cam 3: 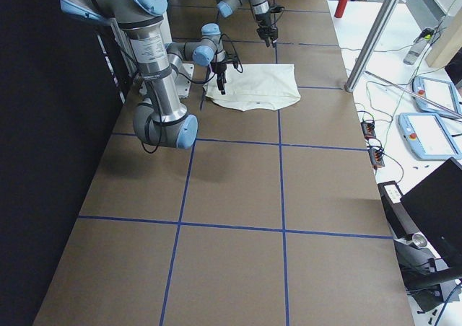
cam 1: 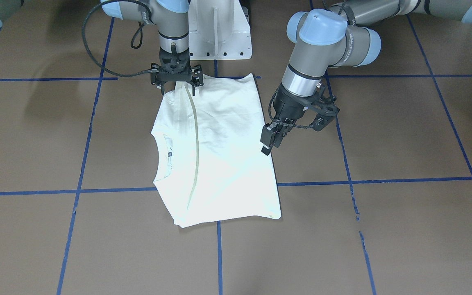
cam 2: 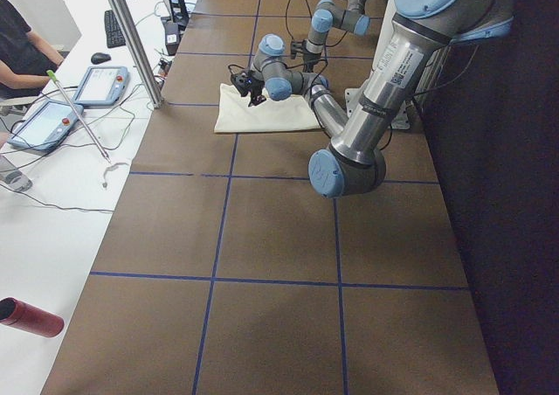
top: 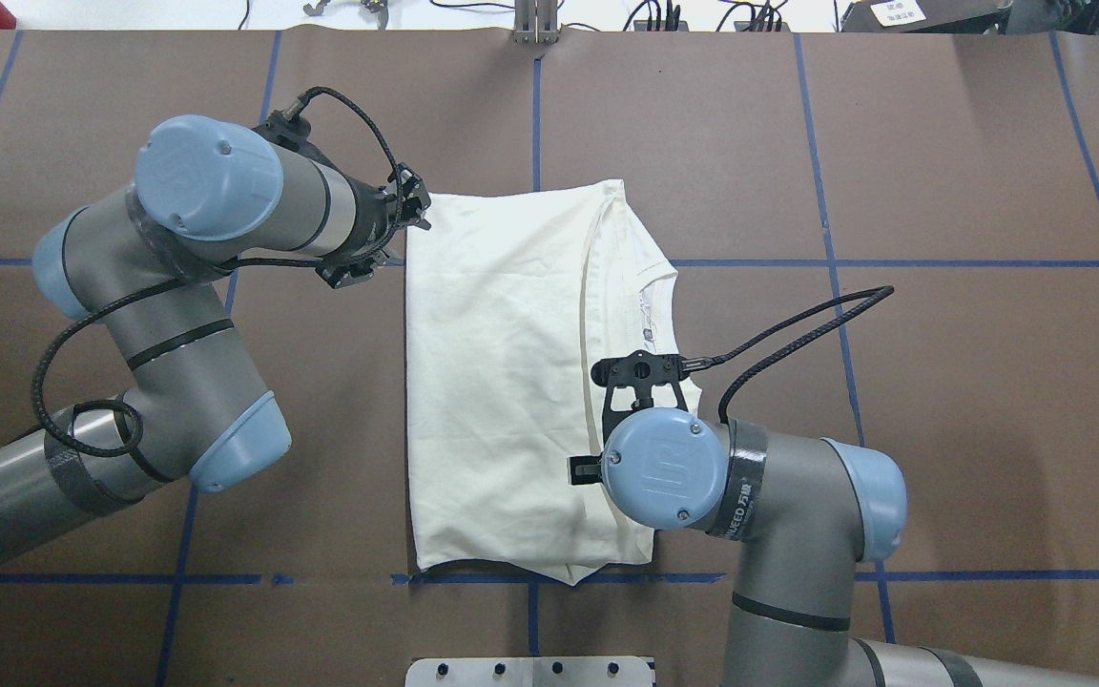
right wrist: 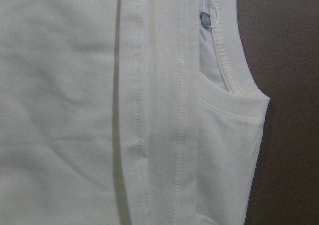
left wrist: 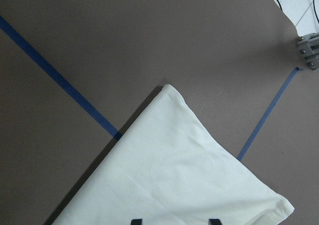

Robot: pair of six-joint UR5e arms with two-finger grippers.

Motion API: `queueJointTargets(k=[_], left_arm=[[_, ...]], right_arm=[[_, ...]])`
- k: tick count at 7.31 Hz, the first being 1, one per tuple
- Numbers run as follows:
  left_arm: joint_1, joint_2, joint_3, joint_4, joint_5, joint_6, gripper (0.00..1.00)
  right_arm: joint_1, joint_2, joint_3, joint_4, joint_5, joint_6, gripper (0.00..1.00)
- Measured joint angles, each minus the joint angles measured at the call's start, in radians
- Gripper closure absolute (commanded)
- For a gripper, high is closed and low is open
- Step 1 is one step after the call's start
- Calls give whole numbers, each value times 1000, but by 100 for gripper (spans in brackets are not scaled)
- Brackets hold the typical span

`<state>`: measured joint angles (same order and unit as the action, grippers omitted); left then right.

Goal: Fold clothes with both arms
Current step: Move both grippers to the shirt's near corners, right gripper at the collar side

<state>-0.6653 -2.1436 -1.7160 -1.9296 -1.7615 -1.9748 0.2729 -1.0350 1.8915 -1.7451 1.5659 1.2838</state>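
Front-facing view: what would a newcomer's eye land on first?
First, the cream T-shirt, folded plain side up into a neat rectangle in the middle of the brown table, which is crossed by blue tape lines. Then the two black grippers beside it: the right gripper at the shirt's edge nearest the robot's base, and the left gripper over its side edge at the view's right.

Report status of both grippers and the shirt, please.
Left gripper open above T-shirt corner. Right gripper open over T-shirt edge nearest robot's base. T-shirt folded, flat on table. Nothing blocking.

left end effector (left wrist: 175, 221) cut off at wrist view's bottom
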Motion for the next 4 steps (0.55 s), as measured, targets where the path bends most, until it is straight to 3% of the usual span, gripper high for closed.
queueJointTargets(k=[4], left_arm=[[7,4,0,-2,0,0,45]], right_arm=[[-18,13,-75,-44,-8,-128,0]])
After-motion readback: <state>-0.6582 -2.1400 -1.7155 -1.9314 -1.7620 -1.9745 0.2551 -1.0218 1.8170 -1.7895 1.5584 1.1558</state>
